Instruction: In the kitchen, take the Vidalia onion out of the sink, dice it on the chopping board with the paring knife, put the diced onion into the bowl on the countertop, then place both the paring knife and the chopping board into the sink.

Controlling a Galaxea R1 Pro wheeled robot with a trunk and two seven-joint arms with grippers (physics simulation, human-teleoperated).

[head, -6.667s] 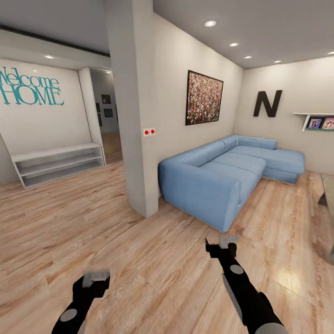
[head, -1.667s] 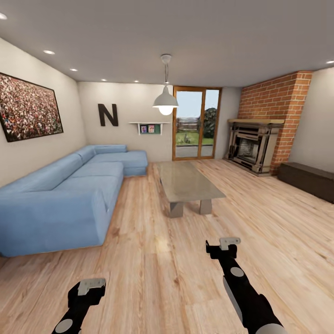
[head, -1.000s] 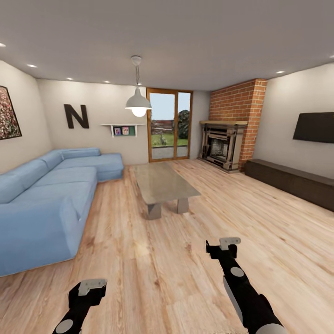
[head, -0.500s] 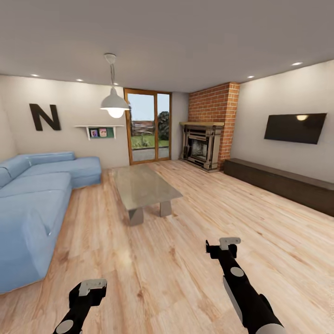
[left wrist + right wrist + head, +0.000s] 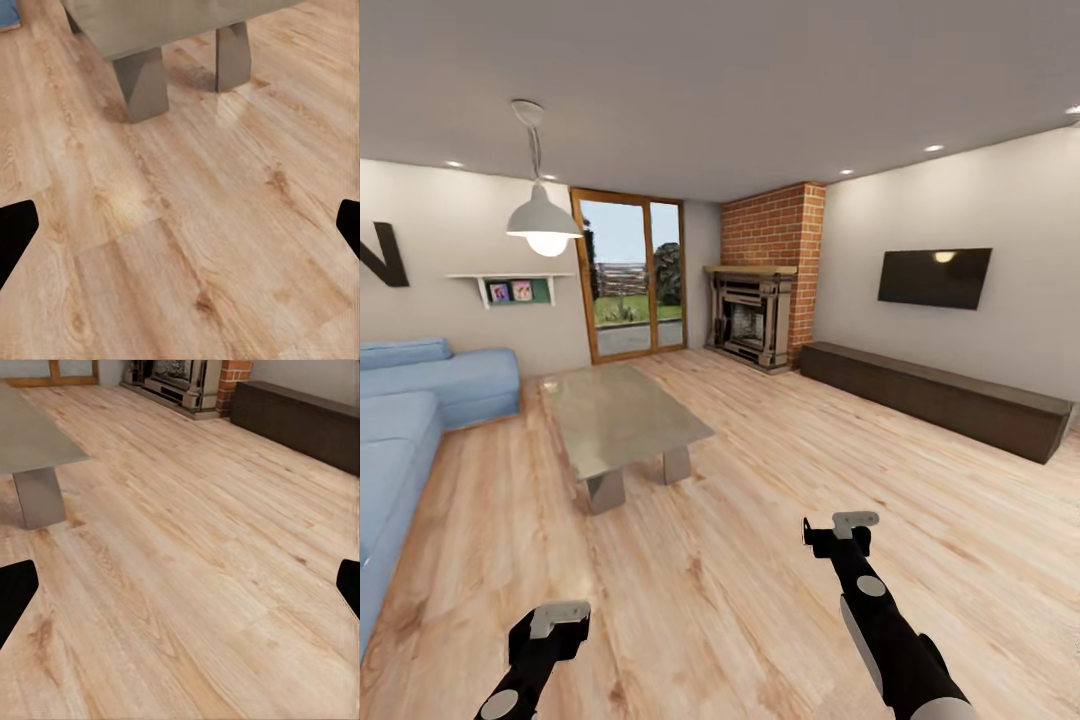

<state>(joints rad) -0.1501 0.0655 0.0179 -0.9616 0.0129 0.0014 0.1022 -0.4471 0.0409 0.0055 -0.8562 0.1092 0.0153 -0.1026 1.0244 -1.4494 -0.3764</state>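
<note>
The blue sofa (image 5: 400, 420) and the letter N (image 5: 380, 258) (wall decor) are cut off by the frame edge.

Black arms (image 5: 880, 620), grey round joints

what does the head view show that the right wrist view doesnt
Head view: the blue fabric corner sofa, the white pendant lamp, the black wall-mounted television, and the left gripper and right gripper seen from behind.
Right wrist view: the right gripper's dark jaws at the picture's two edges, wide apart with nothing between them.
Both: the grey glass-topped coffee table, the stone fireplace by the red brick chimney, the long dark brown low cabinet and the light wooden plank floor.
</note>
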